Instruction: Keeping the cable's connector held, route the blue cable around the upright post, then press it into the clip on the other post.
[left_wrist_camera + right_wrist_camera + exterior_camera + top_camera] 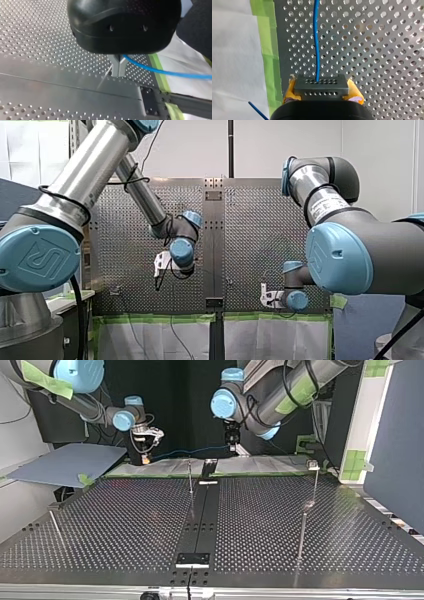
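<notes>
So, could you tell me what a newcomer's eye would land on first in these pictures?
Probably the blue cable, stretched between the two grippers at the far edge in the top view. My right gripper clamps its grey connector between yellow pads; my left gripper pinches the cable further along.

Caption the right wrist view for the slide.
My right hand clamps the grey connector, blue cable running ahead over the perforated table.
</notes>
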`<state>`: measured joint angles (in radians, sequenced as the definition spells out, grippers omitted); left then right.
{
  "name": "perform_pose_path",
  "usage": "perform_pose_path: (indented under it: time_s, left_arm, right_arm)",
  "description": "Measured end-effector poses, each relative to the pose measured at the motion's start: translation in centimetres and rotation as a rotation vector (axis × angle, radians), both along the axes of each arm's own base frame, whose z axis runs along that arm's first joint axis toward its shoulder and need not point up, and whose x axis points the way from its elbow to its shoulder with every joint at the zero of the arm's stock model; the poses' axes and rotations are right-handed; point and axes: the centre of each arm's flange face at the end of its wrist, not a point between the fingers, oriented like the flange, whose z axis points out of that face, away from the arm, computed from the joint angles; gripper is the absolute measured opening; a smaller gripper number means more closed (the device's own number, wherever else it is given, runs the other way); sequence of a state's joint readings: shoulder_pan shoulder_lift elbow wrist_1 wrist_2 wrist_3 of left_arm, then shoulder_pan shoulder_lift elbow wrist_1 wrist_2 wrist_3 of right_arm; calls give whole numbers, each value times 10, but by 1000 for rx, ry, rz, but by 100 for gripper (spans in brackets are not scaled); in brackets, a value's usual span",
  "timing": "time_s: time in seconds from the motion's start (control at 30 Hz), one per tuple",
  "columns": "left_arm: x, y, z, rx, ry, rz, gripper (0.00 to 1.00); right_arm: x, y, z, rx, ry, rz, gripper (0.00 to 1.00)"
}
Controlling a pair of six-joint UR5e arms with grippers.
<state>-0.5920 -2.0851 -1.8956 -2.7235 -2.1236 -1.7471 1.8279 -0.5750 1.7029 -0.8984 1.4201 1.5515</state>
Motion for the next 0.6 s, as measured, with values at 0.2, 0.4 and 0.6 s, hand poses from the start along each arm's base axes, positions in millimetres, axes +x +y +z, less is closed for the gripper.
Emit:
perform_pose_path:
  time_s: [0.2, 0.4, 0.6]
  left_arm:
    - [-8, 16, 19, 48, -26, 33, 0]
    - [-7, 21, 46, 73, -71, 38, 0]
    - [3, 20, 83, 60, -139, 49, 0]
  right_arm:
    - [2, 0, 1, -8, -29, 3, 0]
    - [2, -2, 2, 1, -70, -10, 0]
    - [3, -4, 3, -2, -85, -8, 0]
